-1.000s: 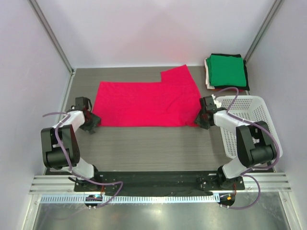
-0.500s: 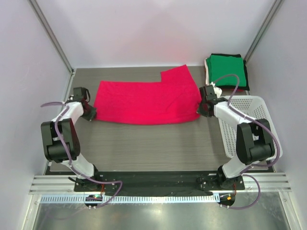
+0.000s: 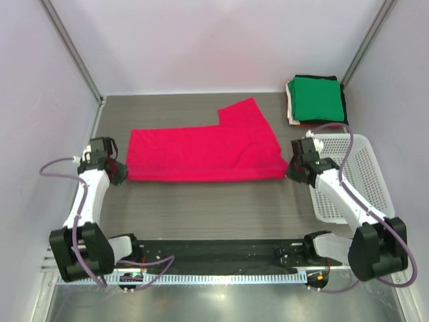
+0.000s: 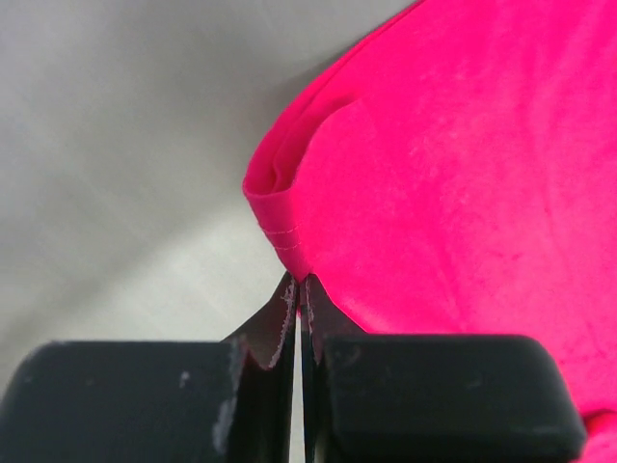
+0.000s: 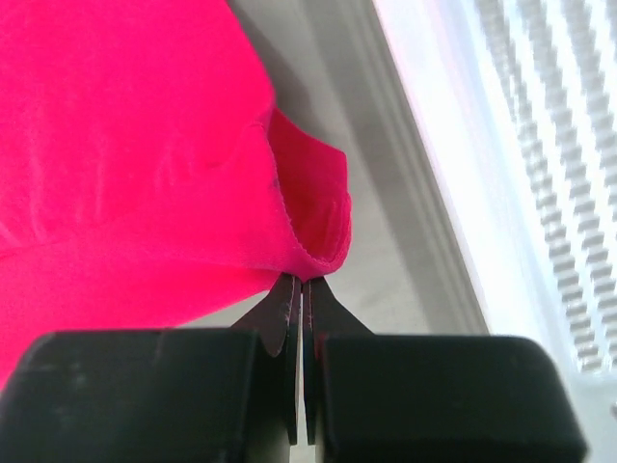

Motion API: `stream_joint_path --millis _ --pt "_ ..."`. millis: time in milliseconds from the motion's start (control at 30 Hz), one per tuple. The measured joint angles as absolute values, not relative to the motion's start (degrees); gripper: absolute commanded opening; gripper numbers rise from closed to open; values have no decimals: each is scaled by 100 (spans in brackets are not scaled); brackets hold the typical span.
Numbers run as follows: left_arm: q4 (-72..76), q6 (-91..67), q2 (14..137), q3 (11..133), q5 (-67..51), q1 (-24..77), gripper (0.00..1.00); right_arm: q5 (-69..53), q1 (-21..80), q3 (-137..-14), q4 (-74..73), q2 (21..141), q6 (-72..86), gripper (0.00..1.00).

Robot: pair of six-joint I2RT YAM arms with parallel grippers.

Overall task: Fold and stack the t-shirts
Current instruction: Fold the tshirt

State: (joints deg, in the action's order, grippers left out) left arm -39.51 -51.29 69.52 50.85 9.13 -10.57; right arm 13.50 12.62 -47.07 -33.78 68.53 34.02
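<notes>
On my grey bench [image 3: 201, 208] a red shirt [image 3: 201, 151] lies spread mid-table. A basket [image 3: 362, 181] sits to its right, with folded shirts [image 3: 316, 99] stacked behind. My left gripper [image 4: 299, 289] pinches its left corner, my right gripper [image 5: 299, 285] its right corner.

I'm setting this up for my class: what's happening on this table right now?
Two robot arms are handling a red-pink t-shirt on the table. The left gripper is pinched shut on its left edge, the right gripper on its right edge. A stack of folded shirts sits at the far right, behind a white basket.
</notes>
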Motion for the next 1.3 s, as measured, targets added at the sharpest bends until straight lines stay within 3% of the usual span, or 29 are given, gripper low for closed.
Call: stream_joint_path --millis 33,100,133,233,267,433,600,767,1067,1200,1300 --pt "-4082 -5172 6801 4939 884 -1111 6 1286 1262 -4525 -3487 6713 3463 2" --pt "-4342 -5249 6451 4602 797 -1262 21 1170 1262 -4211 -3697 6377 3623 19" --pt "-4501 -5273 6276 4473 770 -1345 55 1120 1262 -4095 -3841 6173 3710 44" --pt "-4869 -5360 5749 4265 644 -1540 91 1009 1262 -3951 -4200 5518 3992 86" --pt "-5002 -5376 5544 4254 615 -1579 95 989 1262 -3953 -4285 5306 4091 87" --pt "-5349 -5349 4923 4410 454 -1614 97 923 1262 -4246 -4637 4705 4285 87" --pt "-5428 -4720 5378 5002 132 -1621 92 867 1262 -5256 -4617 5500 4012 87" --pt "-5415 -3940 6029 5459 34 -1496 91 668 1262 -7041 -4331 7671 3367 87" --pt "-5242 -3500 6086 5148 14 -1201 89 213 1251 -11498 -3787 12283 2287 82" --pt "-5177 -3489 5920 5094 89 -1092 87 -21 1249 -13141 -3728 13869 2025 79" --pt "-5116 -3492 5811 5092 178 -1007 86 -62 1236 -13703 -3564 14532 1898 75"
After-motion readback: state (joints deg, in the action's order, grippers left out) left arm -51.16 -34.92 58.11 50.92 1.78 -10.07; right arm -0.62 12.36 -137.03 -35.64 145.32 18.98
